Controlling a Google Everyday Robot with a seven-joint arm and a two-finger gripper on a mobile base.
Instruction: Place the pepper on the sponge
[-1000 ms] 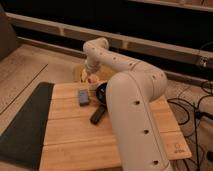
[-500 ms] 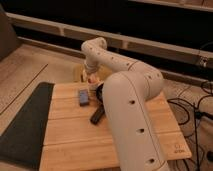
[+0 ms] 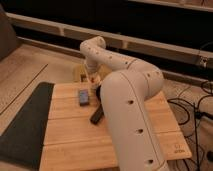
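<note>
One white arm [image 3: 127, 100] reaches over a wooden table [image 3: 75, 145], its thick forearm filling the near right part of the view and hiding much of the table's right half. Its single gripper [image 3: 92, 81] hangs down close to the table's far edge, toward the far left corner, with its two fingers brought together. A small reddish-orange spot shows at its tip, but I cannot tell whether this is the pepper or whether anything is held. One sponge [image 3: 83, 97], a flat blue-grey block, lies on the boards just in front of the gripper, apart from it and nearer the left edge than the right. One black pan shows only in part: its dark straight handle [image 3: 97, 116] points toward the near edge, just right of the sponge, and the rest is behind the arm. One pale yellowish thing [image 3: 80, 73] sits at the far edge behind the gripper. One dark mat [image 3: 25, 125] lies along the table's left edge. Several black cables [image 3: 192, 107] trail on the floor beyond the right edge.
</note>
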